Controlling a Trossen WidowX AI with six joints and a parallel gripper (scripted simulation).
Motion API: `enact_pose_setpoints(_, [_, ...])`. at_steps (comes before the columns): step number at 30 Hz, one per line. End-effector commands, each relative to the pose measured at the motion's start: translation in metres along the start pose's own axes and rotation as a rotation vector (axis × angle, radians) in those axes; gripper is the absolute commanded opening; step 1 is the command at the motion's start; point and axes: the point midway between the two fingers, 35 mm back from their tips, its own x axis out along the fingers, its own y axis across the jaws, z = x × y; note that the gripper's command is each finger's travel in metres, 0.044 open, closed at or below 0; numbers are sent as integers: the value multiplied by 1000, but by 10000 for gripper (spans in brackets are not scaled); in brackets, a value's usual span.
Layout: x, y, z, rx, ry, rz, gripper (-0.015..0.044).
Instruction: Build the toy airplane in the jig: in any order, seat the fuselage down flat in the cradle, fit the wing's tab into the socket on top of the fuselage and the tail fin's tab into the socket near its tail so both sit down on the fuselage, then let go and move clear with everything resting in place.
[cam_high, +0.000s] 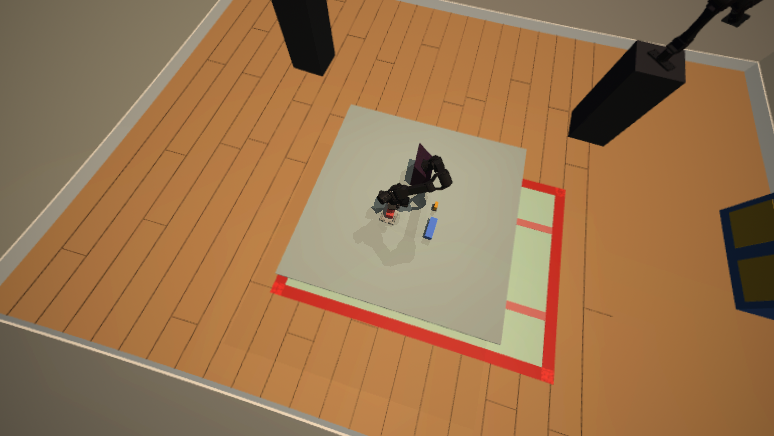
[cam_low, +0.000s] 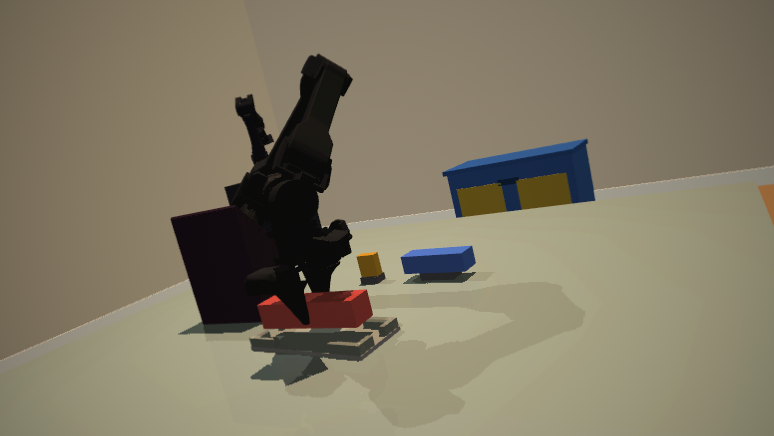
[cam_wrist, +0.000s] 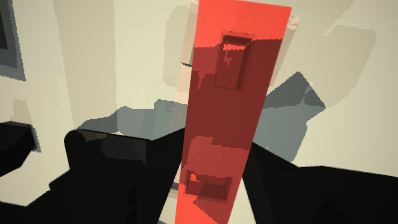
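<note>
The red fuselage (cam_high: 390, 213) (cam_low: 341, 315) (cam_wrist: 217, 115) is held across its middle, roughly level, a little above the pale cradle (cam_low: 357, 347). Its two sockets face up in the wrist view. My gripper (cam_low: 314, 307) (cam_wrist: 211, 135) is shut on the fuselage, one finger on each long side. A gap shows between the fuselage's underside and the cradle walls. The blue wing (cam_high: 430, 228) (cam_low: 437, 262) rests with its dark tab side down. The orange tail fin (cam_high: 435, 205) (cam_low: 369, 265) stands upright beside it on a dark base. The fingers hide part of the fuselage's sides.
A dark purple upright block (cam_high: 420, 167) (cam_low: 208, 270) stands behind the gripper, close to the arm. The grey table (cam_high: 335, 238) bears the parts. A blue cabinet (cam_low: 511, 184) and black pedestals (cam_high: 628, 92) stand farther off.
</note>
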Motion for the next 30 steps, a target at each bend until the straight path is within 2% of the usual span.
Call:
enact_pose_setpoints(1, [8, 1, -4, 15, 6, 11, 195])
enact_pose_setpoints(15, [9, 2, -4, 15, 6, 11, 195])
enact_pose_setpoints(20, [8, 1, -3, 7, 7, 6, 161])
enact_pose_setpoints(25, [8, 1, -3, 7, 7, 6, 30])
enact_pose_setpoints(30, [8, 1, -3, 7, 7, 6, 161])
